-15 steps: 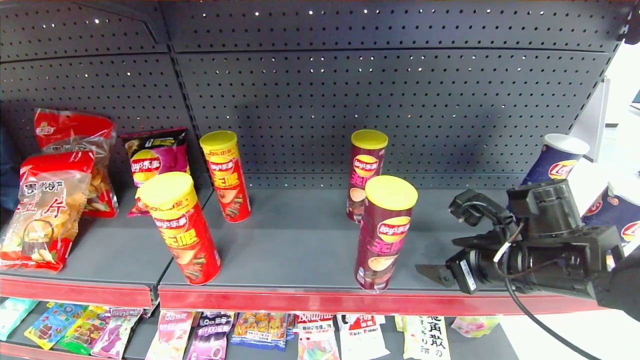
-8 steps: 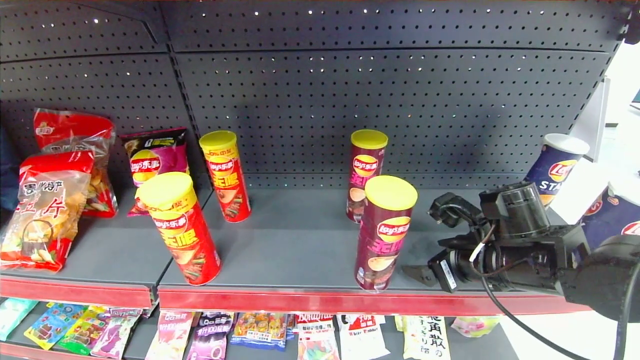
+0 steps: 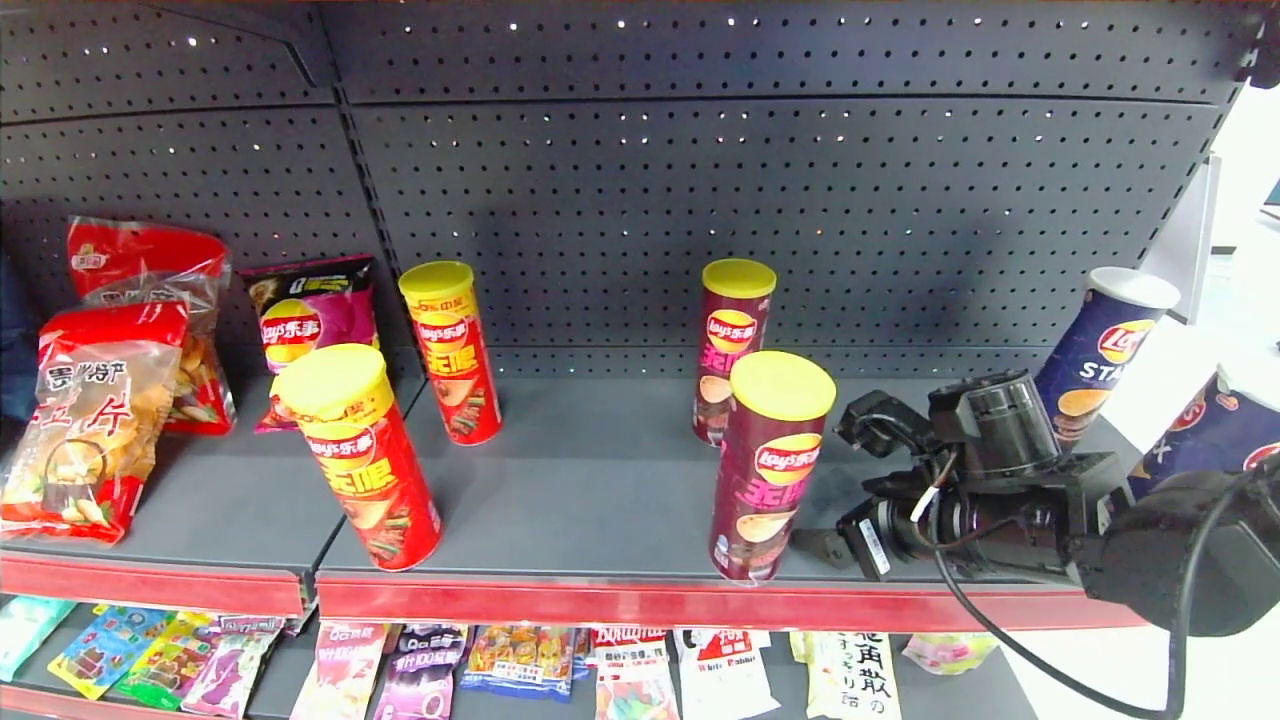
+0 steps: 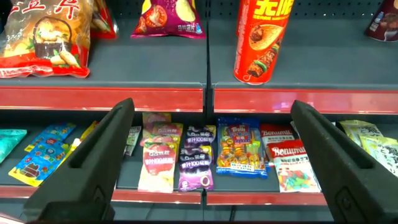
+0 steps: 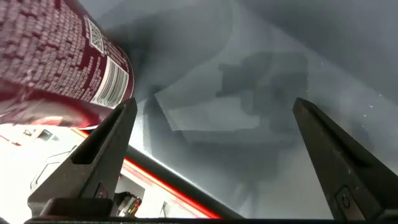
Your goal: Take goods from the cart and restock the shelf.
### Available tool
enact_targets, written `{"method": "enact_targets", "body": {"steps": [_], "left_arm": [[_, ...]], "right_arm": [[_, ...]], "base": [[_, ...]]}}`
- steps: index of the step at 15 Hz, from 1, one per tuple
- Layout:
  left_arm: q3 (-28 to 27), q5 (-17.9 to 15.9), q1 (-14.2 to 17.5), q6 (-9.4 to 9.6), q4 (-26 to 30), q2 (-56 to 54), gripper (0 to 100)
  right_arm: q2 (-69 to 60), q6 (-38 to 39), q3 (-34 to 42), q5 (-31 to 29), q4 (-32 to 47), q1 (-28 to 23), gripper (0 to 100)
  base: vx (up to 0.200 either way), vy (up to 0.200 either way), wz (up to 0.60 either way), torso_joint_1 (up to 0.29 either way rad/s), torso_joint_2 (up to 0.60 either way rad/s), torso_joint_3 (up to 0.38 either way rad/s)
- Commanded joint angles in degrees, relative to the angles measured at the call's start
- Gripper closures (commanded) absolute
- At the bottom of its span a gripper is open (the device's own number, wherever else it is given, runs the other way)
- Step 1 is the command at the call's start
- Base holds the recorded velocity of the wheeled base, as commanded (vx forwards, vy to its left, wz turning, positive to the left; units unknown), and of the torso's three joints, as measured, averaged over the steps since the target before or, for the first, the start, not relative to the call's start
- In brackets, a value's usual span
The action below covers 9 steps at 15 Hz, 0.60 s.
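Right gripper (image 5: 211, 163) spread wide, empty, beside tall maroon yellow-lidded chip can (image 3: 768, 470), lower centre. Likely placement step; next: avoid tipping can.

- The grey shelf (image 3: 600, 490) has a red strip (image 3: 640, 603) along its front.
- Two red bags (image 3: 92, 420) of snacks stand at the left end, one behind the other.
- A purple bag (image 3: 312, 325) leans on the back wall beside them.
- Two red cans (image 3: 360, 455) stand upright (both have yellow lids), one near the front and one farther back.
- Two dark red cans (image 3: 766, 465) stand the same way, more to the right.
- A blue can (image 3: 1095, 345) stands at the right end.
- The lower shelf (image 3: 960, 695) holds a row of small packets (image 3: 520, 660).
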Motion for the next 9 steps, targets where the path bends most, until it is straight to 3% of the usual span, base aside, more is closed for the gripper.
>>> {"method": "enact_targets", "body": {"steps": [1,9], "left_arm": [[0.00,0.04,0.02,-0.07,-0.04,0.13,0],[0.00,0.13,0.02,-0.33,-0.04,0.13,0]], "right_arm": [[0.53,-0.01,-0.11,0.01,0.03,0.29,0],[2.82,0.08,-1.87,-0.08,0.03,1.52,0]], "base": [[0.000,0.000,0.00,0.000,0.00,0.000],[0.000,0.000,0.00,0.000,0.00,0.000]]}}
